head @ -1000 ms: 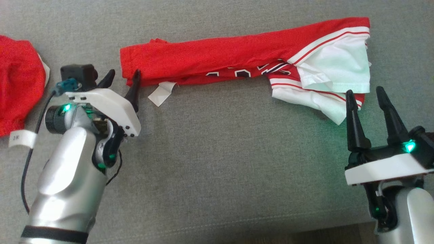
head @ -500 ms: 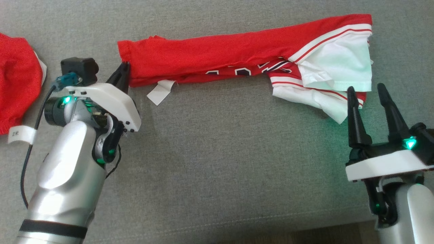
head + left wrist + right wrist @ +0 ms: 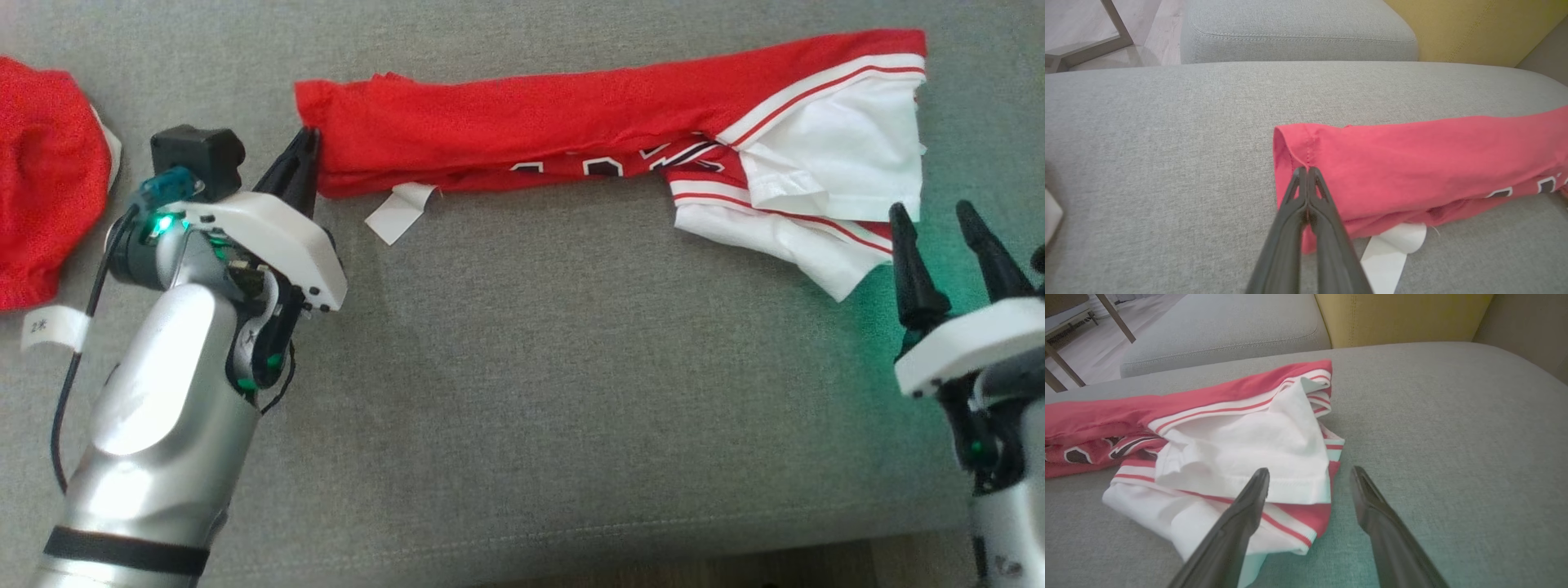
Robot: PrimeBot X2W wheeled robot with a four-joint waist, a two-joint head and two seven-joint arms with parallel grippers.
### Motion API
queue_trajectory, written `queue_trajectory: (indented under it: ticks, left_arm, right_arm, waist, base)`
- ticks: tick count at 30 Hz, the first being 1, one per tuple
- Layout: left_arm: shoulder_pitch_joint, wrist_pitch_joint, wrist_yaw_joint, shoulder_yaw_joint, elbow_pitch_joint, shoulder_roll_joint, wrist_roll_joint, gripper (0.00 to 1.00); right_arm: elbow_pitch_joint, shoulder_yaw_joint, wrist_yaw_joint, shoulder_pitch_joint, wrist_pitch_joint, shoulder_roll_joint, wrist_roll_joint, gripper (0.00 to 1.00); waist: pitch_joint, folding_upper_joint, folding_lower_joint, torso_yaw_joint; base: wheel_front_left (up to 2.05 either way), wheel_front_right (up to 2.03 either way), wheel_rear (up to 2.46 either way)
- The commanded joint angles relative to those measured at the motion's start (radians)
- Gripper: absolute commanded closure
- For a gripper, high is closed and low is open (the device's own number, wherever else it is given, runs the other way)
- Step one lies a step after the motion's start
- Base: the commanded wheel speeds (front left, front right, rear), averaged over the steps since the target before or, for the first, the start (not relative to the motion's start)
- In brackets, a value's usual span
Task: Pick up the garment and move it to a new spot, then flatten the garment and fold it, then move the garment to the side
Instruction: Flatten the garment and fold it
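The garment (image 3: 531, 139) is red with white, red-striped sleeves and lies as a long folded strip across the grey sofa cushion (image 3: 531, 367). My left gripper (image 3: 309, 143) is shut on its left end, the fingertips pinching the stitched hem (image 3: 1306, 169). A white label (image 3: 400, 214) sticks out from under the strip just right of that grip. In the left wrist view the garment (image 3: 1412, 163) runs off to the right. My right gripper (image 3: 931, 208) is open just below the white sleeve end. In the right wrist view its fingers (image 3: 1310, 470) straddle the garment's (image 3: 1241, 437) lower right corner.
A second red cloth (image 3: 41, 180) with a white tag (image 3: 53, 327) lies at the far left, beside my left wrist. The cushion's front edge (image 3: 571, 563) runs along the bottom. Behind stand another grey cushion (image 3: 1298, 28) and a yellow one (image 3: 1474, 28).
My left gripper has shut on the garment's left hem. The head view has shifted, and the right gripper now sits farther to the right in it, still open.
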Motion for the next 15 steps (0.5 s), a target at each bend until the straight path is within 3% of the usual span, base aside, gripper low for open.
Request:
queue_trajectory:
  ticks: [1,11,12,13,14,15]
  left_arm:
    - [-0.035,-0.008,0.009,0.033,-0.04,0.032,0.009,1.0]
    - [-0.035,-0.017,0.014,0.024,-0.045,0.034,0.007,1.0]
    - [-0.035,-0.018,0.014,0.023,-0.045,0.034,0.007,1.0]
    - [-0.035,-0.02,0.014,0.023,-0.045,0.035,0.007,1.0]
    - [-0.036,-0.023,0.014,0.022,-0.046,0.036,0.007,1.0]
    - [-0.035,-0.027,0.014,0.022,-0.047,0.037,0.008,1.0]
  right_arm:
    - [-0.016,0.011,0.008,-0.022,0.017,-0.024,0.018,0.0]
    - [0.078,0.041,0.008,-0.1,0.108,-0.058,0.132,0.02]
    - [0.085,0.05,0.008,-0.105,0.114,-0.064,0.146,0.33]
    - [0.086,0.056,0.008,-0.11,0.112,-0.069,0.16,0.79]
    - [0.088,0.06,0.008,-0.114,0.106,-0.074,0.17,1.0]
    - [0.091,0.068,0.008,-0.115,0.11,-0.079,0.18,1.0]
  waist:
    - [0.005,0.0,0.0,0.003]
    - [0.023,0.0,0.0,0.006]
    - [0.024,0.0,0.0,0.007]
    - [0.025,0.0,0.0,0.008]
    - [0.026,0.0,0.0,0.009]
    - [0.026,0.0,0.0,0.009]
  base:
    - [0.0,0.0,0.0]
    - [0.0,0.0,0.0]
    - [0.0,0.0,0.0]
    - [0.0,0.0,0.0]
    - [0.0,0.0,0.0]
    - [0.0,0.0,0.0]
